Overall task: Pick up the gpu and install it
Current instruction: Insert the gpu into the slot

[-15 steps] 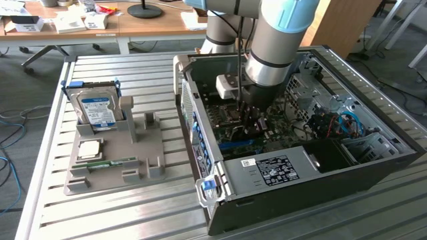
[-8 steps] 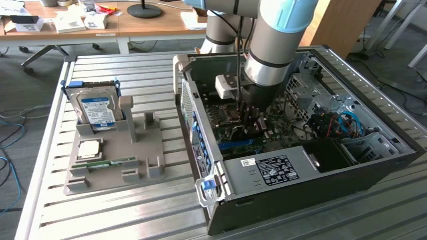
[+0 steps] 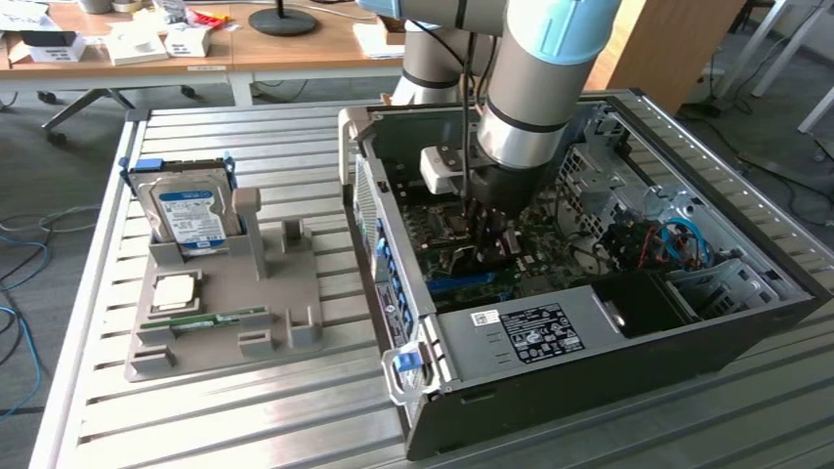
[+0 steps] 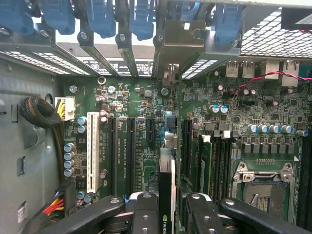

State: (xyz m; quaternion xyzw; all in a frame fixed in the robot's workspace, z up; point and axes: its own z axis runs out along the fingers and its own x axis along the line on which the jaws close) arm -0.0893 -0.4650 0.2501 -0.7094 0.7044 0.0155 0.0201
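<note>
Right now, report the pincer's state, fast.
Pincer: closed on the graphics card, which it holds edge-on over the motherboard.

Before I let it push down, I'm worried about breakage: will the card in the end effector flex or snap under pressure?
Probably stiff: the card is a thin flat board held edge-on in the end effector, so it should resist pushing along its plane. It is likely fragile sideways, being so thin. It is probably light, and unlikely to slip while clamped on both sides.
</note>
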